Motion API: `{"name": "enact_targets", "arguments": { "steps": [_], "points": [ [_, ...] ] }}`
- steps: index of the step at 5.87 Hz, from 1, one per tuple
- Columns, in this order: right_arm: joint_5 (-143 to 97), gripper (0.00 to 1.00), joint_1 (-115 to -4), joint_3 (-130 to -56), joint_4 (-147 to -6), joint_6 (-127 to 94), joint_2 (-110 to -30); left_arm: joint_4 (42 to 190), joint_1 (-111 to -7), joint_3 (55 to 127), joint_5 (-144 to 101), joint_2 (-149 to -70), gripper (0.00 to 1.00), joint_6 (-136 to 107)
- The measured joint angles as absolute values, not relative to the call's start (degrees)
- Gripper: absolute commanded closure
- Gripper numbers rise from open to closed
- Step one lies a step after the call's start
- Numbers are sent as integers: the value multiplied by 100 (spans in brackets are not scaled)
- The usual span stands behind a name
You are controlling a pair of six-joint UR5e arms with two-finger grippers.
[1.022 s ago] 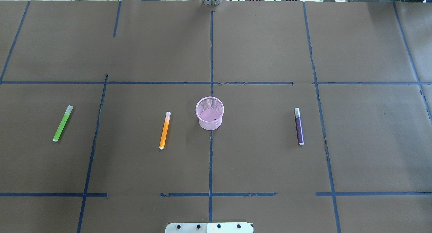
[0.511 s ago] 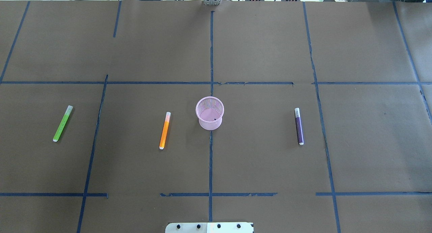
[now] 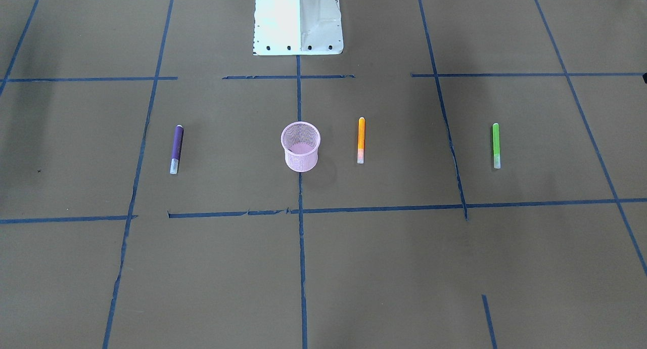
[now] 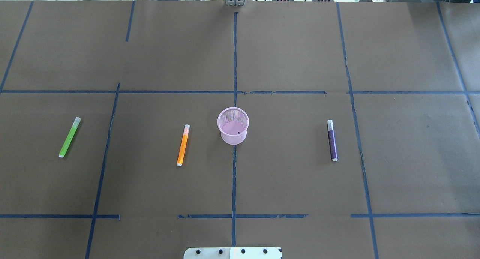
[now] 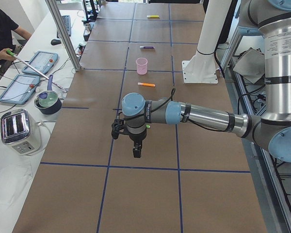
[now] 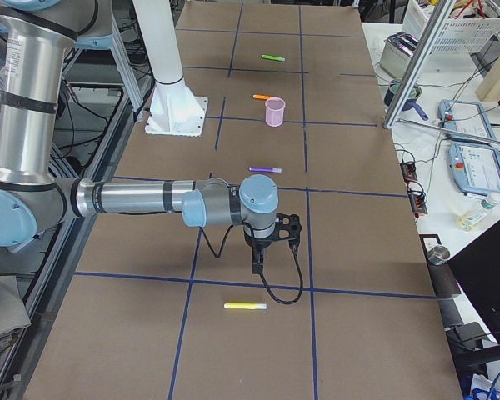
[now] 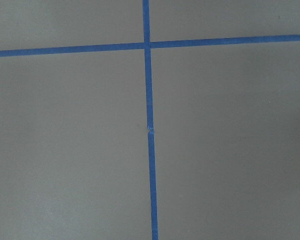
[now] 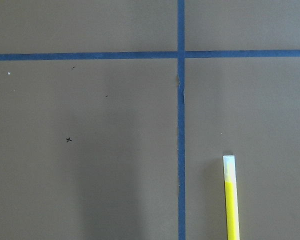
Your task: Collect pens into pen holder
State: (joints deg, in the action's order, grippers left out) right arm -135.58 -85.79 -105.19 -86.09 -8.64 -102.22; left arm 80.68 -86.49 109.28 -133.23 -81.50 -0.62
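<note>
The pink mesh pen holder (image 4: 233,130) stands upright and empty at the table's middle. The orange pen (image 4: 183,145) lies just left of it, the green pen (image 4: 69,137) far left, the purple pen (image 4: 332,140) to the right. The yellow pen (image 6: 245,307) lies near the table's right end and shows in the right wrist view (image 8: 230,200). My left gripper (image 5: 136,151) hangs over bare table beyond the green pen. My right gripper (image 6: 257,260) hangs between the purple and yellow pens. Both show only in the side views, so I cannot tell whether they are open or shut.
The robot's white base (image 3: 298,20) stands at the table's near edge. Beyond the far edge are a toaster (image 5: 20,131), a pot (image 5: 47,100), a metal post (image 5: 63,34) and a seated operator (image 5: 2,34). Blue tape lines cross the brown table.
</note>
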Motion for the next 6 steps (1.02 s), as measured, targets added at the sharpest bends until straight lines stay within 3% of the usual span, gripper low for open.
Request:
{"name": "enact_targets", "arguments": {
  "steps": [3,6],
  "points": [
    [-13786,0,-8550,-10512,-8616,-855,-10230,8132,-8592,10964,-13542,-8158,0,-56],
    [-13886,0,-8480,-10516,-8614,-862,-10212,8693,-7265,10680,-13638,-8682,0,-322]
  ]
}}
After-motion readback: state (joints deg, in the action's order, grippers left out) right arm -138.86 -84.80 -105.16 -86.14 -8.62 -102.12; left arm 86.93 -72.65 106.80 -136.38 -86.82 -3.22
